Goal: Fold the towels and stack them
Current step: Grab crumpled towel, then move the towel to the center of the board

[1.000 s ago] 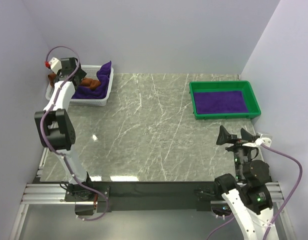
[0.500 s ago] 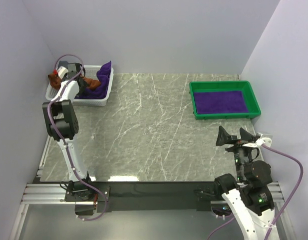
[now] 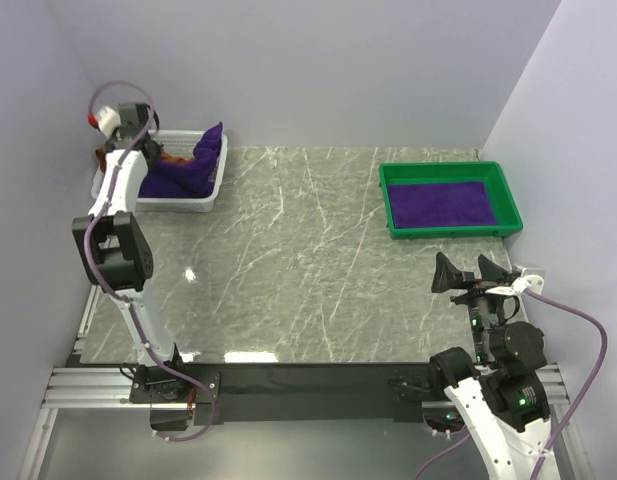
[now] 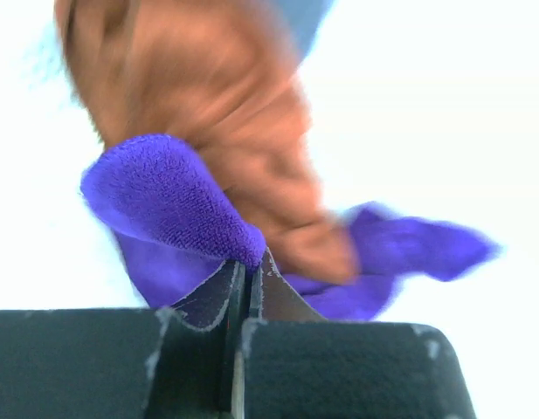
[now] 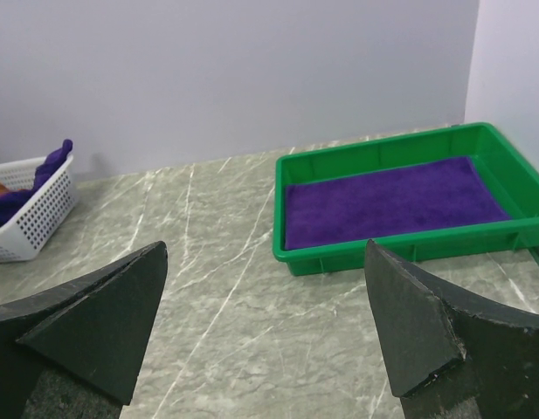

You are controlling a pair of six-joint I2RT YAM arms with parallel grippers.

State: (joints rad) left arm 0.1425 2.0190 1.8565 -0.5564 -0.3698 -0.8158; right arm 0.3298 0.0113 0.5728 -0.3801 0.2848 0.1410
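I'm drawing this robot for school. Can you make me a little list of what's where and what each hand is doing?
left gripper: shut, pinching a fold of the purple towel
rust-brown towel: bunched behind that fold
white basket: far left of the table, holds both towels
green tray: far right
flat towel: purple, lying in the tray
right gripper: open, holding nothing, near right

Counted: left gripper (image 4: 245, 264) and right gripper (image 5: 265, 253), two; white basket (image 3: 178, 203), one; green tray (image 3: 448, 233), one; purple towels (image 3: 438, 203) (image 3: 188, 172), two; rust-brown towel (image 4: 252, 148), one.
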